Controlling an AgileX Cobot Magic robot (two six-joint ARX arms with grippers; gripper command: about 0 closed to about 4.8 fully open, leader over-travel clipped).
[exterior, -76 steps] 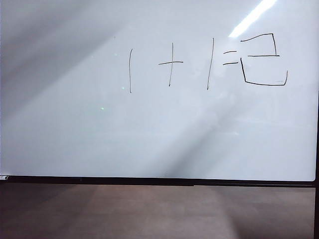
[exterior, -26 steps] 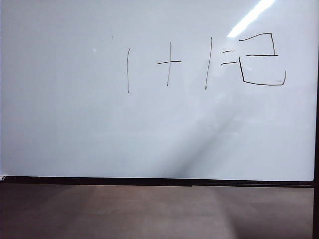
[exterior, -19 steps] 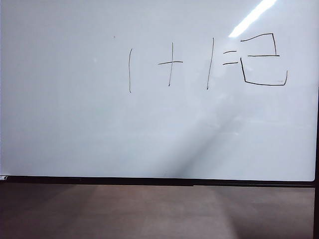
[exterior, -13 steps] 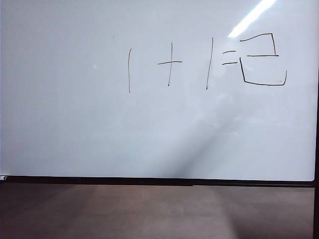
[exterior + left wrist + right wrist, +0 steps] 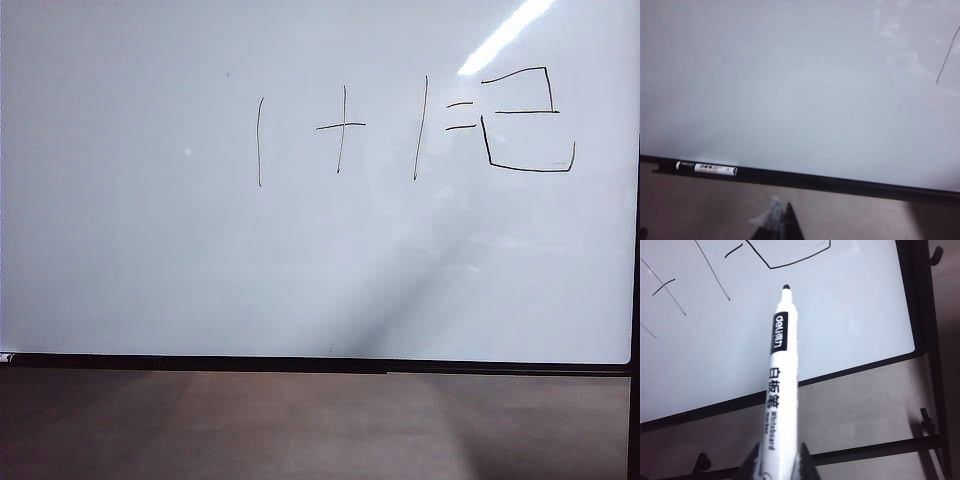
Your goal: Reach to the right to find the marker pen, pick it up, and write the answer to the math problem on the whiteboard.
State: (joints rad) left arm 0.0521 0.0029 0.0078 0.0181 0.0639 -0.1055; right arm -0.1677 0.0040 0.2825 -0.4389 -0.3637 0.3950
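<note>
The whiteboard (image 5: 150,250) fills most of the exterior view. On it are the math problem (image 5: 340,128) and, right of the two dashes, the answer (image 5: 525,111), a boxy two. Neither gripper shows in that view. In the right wrist view my right gripper (image 5: 780,465) is shut on the marker pen (image 5: 781,375); its dark tip points at the whiteboard (image 5: 850,325) just below the answer (image 5: 790,264). Whether the tip touches the board I cannot tell. My left gripper (image 5: 782,222) hangs shut and holds nothing, short of the whiteboard's (image 5: 790,90) black lower edge.
A brown surface shows below the board's lower frame (image 5: 320,365). A second marker pen (image 5: 707,169) sits on that frame. Black stand bars (image 5: 925,340) with hooks run past the board's right edge.
</note>
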